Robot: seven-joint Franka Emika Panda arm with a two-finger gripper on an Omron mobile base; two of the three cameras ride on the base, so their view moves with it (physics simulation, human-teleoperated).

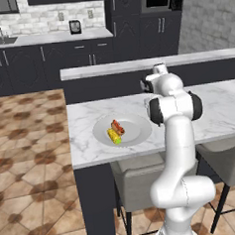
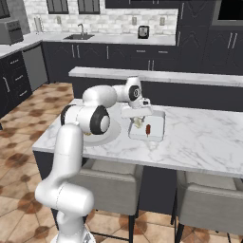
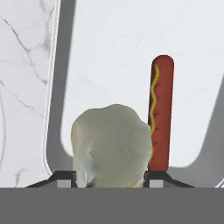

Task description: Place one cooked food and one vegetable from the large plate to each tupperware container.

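My gripper (image 2: pixel 137 119) hangs over a tupperware container (image 2: pixel 155 124) on the marble island, shut on a pale, lumpy vegetable (image 3: pixel 111 144) that sits between the two finger tips. In the hand view the gripper (image 3: pixel 111 176) looks down into the container (image 3: pixel 127 39), where a hot dog with a mustard line (image 3: pixel 159 109) lies just right of the vegetable. The same hot dog (image 2: pixel 148 129) shows in the right base view. The large plate (image 1: pixel 136 127) lies left of the arm and carries another hot dog (image 1: pixel 117 125) and a corn cob (image 1: pixel 114 136).
A raised ledge (image 2: pixel 156 76) runs along the island's far side behind the container. Grey stools (image 1: pixel 138 177) (image 2: pixel 209 194) stand under the near edge. My own arm (image 1: pixel 176 108) blocks the container in the left base view.
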